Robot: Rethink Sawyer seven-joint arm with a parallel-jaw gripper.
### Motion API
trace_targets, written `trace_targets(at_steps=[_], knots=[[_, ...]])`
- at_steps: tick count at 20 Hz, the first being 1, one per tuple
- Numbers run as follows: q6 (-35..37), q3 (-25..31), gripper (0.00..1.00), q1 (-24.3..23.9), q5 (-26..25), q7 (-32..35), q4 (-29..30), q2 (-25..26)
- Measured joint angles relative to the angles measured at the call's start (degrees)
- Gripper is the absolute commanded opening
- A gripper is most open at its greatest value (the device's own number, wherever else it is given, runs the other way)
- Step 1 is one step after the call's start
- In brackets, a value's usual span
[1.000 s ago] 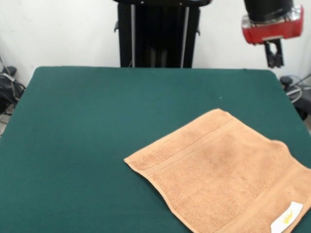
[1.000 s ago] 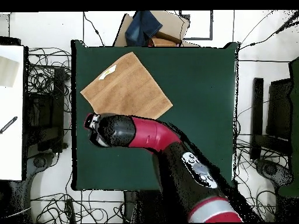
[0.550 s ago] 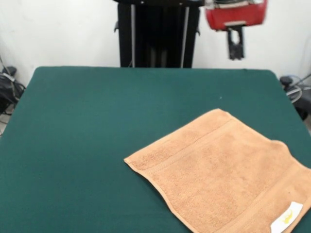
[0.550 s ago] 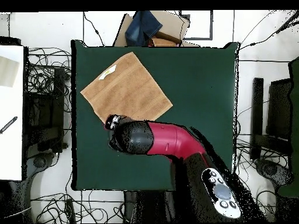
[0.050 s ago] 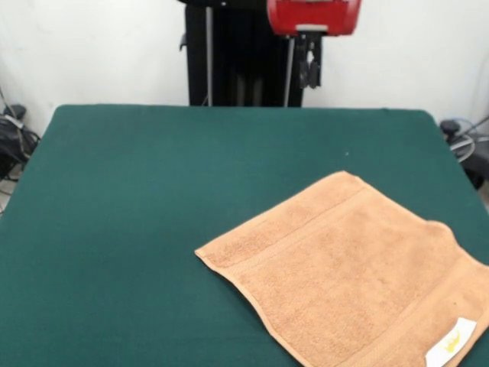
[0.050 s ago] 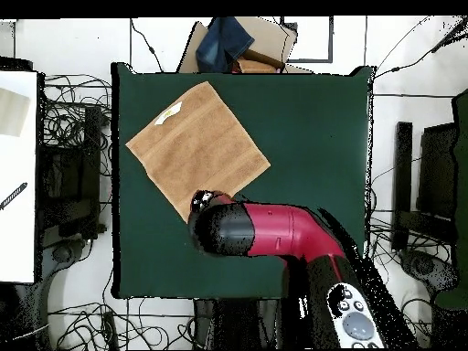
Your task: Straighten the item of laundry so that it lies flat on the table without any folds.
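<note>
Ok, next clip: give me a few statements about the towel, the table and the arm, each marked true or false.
1. The hand towel lies spread on the green table. True.
2. The gripper is pressing on the towel. False: it hangs high above the table, clear of the towel.
3. A white label shows at one towel corner. True.
4. The towel sits square to the table's edges. False: it lies turned at an angle.

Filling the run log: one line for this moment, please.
towel: spread flat, no visible folds, label up | table: towel at one corner area | claw: high, clear of towel, holding nothing visible, state unclear
</note>
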Motion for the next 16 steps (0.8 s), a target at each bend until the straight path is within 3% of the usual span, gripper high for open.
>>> trace_targets(at_steps=[10,16], knots=[[-4.2,-2.4,0.00,5.7,-1.3,0.0,-3.8,10.0],[-7.4,-2.4,0.00,5.9,-0.3,0.0,-3.5,14.0]])
